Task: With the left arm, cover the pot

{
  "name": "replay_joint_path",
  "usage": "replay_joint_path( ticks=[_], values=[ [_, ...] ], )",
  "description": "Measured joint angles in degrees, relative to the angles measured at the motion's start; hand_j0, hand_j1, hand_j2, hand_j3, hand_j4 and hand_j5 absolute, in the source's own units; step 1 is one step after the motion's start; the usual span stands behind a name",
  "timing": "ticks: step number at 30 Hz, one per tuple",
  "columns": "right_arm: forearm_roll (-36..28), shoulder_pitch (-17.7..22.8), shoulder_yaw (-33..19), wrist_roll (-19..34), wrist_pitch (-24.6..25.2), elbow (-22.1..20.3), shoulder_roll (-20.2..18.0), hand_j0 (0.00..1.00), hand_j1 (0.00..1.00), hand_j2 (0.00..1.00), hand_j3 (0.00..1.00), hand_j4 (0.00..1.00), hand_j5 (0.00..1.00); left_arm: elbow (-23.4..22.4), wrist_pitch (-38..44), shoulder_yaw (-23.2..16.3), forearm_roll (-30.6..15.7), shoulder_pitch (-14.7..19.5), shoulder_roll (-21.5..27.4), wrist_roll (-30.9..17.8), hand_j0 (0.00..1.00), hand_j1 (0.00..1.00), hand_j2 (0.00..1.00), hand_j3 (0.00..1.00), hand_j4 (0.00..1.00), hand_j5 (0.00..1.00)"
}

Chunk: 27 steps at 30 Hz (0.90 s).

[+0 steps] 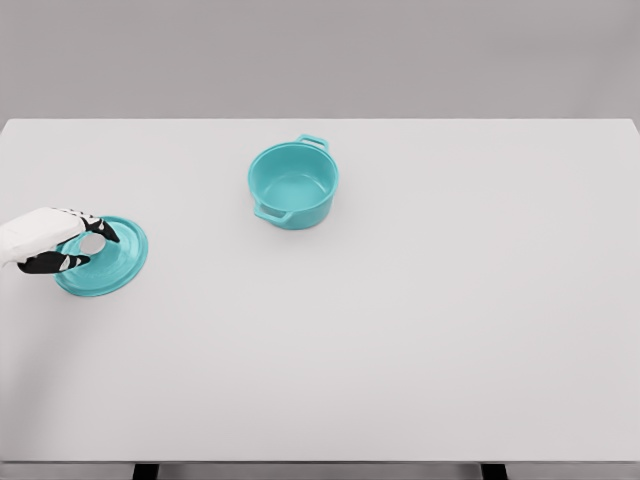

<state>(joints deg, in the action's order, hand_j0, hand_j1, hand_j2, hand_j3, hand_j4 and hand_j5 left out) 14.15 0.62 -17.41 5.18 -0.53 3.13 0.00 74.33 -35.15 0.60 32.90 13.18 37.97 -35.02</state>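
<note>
A teal pot (293, 186) with two side handles stands uncovered on the white table, a little left of centre toward the back. Its teal lid (112, 262) lies flat near the table's left edge. My left hand (88, 243) comes in from the left edge and sits over the lid's middle, its black-tipped fingers open on either side of the pale knob (92, 243). The lid still rests on the table. The right arm does not show.
The white table (420, 320) spans the whole view, with its front edge at the bottom and two dark legs below. A plain grey wall stands behind.
</note>
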Motion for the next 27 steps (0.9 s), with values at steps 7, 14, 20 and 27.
replay_joint_path(
  ticks=[7,14,20,27],
  values=[
    [0.0,0.09,0.0,0.0,0.0,0.01,0.0,1.0,1.0,1.0,1.0,1.0,1.0,-0.07,0.02,-0.2,0.18,0.0,-0.05,0.01,0.58,0.58,0.58,0.58,0.58,0.58],
    [0.0,0.0,0.0,0.0,0.0,0.0,0.0,1.0,1.0,1.0,1.0,1.0,1.0,-0.07,0.01,-0.26,0.22,0.0,-0.03,0.01,0.49,0.49,0.49,0.49,0.49,0.49],
    [0.0,0.0,0.0,0.0,0.0,0.0,0.0,1.0,1.0,1.0,1.0,1.0,1.0,0.15,-0.03,-0.18,0.18,0.0,0.06,0.01,0.49,0.49,0.49,0.49,0.49,0.49],
    [0.0,0.0,0.0,0.0,0.0,0.01,0.0,1.0,1.0,1.0,1.0,1.0,1.0,1.03,-0.02,0.3,-0.45,0.97,0.48,0.01,0.49,0.49,0.49,0.49,0.49,0.49]
  ],
)
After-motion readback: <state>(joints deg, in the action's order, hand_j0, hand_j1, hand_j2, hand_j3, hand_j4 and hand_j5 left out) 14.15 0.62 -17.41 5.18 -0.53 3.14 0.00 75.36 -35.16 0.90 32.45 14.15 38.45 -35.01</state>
